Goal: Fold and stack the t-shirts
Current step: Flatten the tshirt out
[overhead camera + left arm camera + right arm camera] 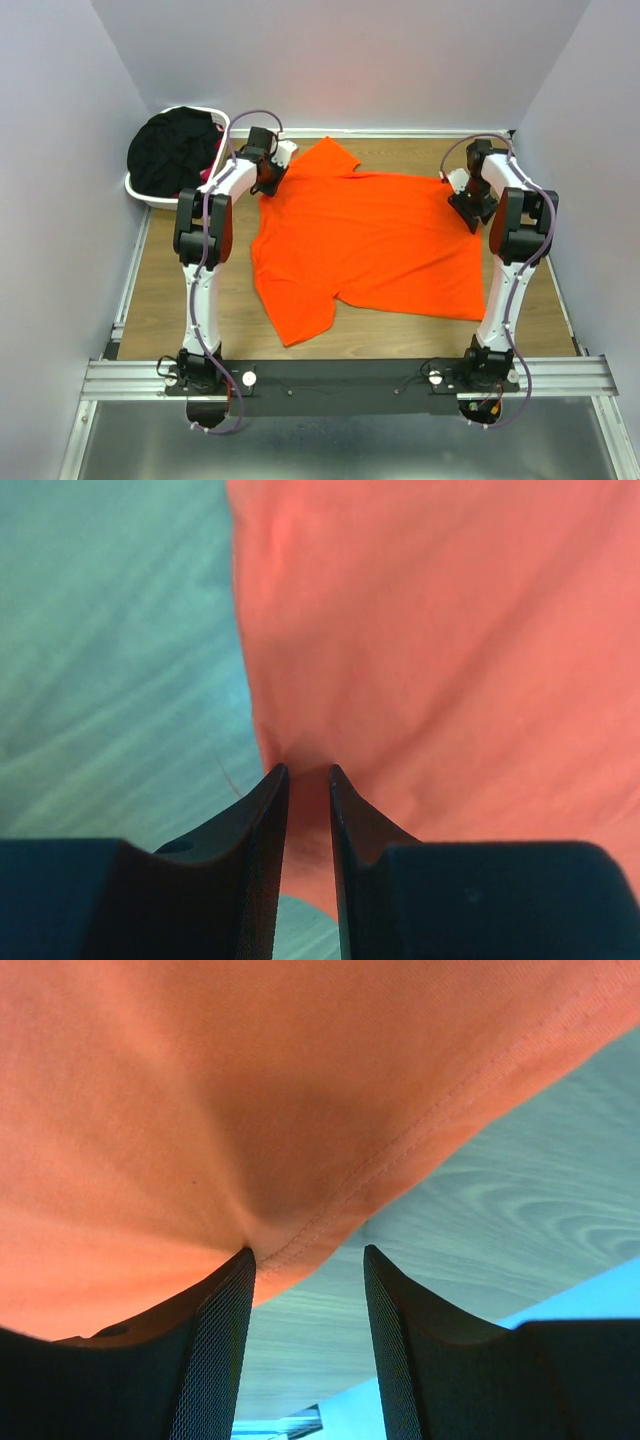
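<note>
Between the 2 grippers, the orange t-shirt lies lengthwise left to right: left gripper clamps its edge, right gripper gapes at the hem.

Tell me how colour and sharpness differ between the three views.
Top external: sharp, even light, orange t-shirt vivid, faint red glow on the back wall. Left wrist and right wrist: table tinted teal, shirt paler, cloth soft near the lens.

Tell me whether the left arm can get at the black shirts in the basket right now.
Probably, once freed: the black shirts lie heaped in the basket close beside the left pincer, nothing between, but it is pinching the orange t-shirt at its edge.
</note>
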You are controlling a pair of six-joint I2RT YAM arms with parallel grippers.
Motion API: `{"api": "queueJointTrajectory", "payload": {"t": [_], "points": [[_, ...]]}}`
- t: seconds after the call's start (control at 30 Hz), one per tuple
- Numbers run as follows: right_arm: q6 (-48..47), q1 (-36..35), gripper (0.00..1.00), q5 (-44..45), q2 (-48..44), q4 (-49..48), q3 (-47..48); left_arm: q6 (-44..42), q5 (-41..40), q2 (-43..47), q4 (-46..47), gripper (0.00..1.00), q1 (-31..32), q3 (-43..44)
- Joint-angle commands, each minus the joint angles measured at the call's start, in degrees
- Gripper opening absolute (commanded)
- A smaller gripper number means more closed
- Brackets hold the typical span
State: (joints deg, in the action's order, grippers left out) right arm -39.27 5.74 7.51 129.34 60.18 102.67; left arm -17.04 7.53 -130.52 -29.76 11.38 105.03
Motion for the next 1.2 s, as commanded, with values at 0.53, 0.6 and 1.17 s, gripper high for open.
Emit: {"api": "queueJointTrajectory", "payload": {"t": [0.53,0.6,1.17], "points": [[4.11,0.77,0.84,-5.39,9.19,-8.59,14.66,-1.24,5.82,7.73,-1.17,0.39,-4.08,-3.0],[3.93,0.85,0.87,-7.15,6.3,-8.68,14.31,-2.82,8.11,9.05,-2.14,0.43,-4.08,-0.45],[9.48,3.75,0.89,-18.58,8.66,-7.98,22.67,-0.01,15.75,-1.77,-3.82,0.48,-2.76,22.43]]}}
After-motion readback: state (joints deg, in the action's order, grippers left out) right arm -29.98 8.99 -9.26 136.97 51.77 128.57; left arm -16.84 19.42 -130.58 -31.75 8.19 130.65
